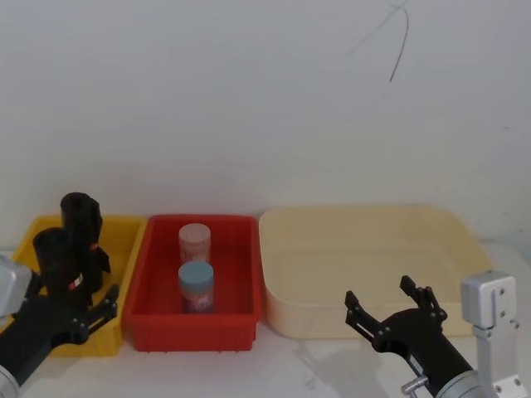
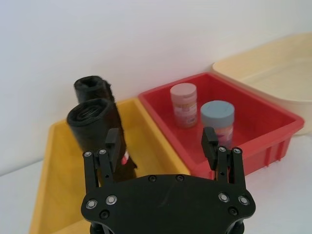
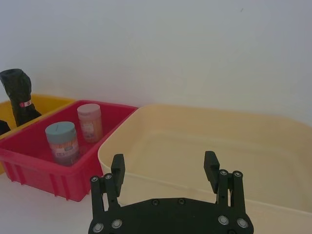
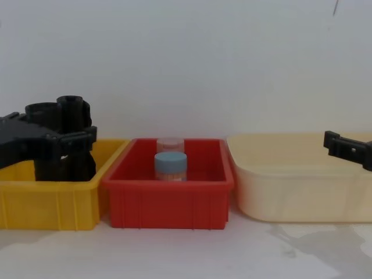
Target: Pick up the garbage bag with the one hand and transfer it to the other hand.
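I see my left claw [image 2: 161, 138] spread wide at the nearer bag [image 2: 95, 124] in the yellow bin [image 2: 56, 187], contact unclear; my right claw [image 1: 378, 290] gapes empty before the cream tub [image 1: 365, 249].

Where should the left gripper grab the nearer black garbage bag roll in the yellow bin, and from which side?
Grip the nearer garbage bag roll around its upper half, above the yellow bin wall. Come in level from the front, where the open left gripper is: the roll stands upright, and the second roll sits close behind it.
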`<state>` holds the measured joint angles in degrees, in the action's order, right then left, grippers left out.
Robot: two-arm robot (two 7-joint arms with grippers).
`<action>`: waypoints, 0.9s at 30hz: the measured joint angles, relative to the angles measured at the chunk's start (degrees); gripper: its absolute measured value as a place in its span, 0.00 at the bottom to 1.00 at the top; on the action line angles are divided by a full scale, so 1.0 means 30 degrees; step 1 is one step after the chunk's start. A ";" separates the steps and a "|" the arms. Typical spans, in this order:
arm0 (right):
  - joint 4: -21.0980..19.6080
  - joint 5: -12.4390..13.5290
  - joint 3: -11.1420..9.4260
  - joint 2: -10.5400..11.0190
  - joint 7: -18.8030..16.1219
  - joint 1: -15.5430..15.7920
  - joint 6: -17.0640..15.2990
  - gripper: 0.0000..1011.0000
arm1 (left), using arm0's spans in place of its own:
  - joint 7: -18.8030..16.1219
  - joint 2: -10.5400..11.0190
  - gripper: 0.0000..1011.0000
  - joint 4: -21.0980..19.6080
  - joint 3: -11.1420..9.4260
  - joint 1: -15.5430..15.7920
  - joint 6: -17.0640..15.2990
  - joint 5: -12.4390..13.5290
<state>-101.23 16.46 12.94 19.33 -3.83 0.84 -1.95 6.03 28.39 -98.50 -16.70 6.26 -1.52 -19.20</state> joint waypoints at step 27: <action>0.0000 0.0000 0.0000 0.0001 0.0000 0.0000 0.0000 0.99 | 0.0912 0.0167 0.99 0.2536 0.0249 0.2073 -0.1229 0.0612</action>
<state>-101.23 16.46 12.94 19.34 -3.83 0.84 -1.95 8.77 28.88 -90.89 -15.96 12.48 -5.21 -17.36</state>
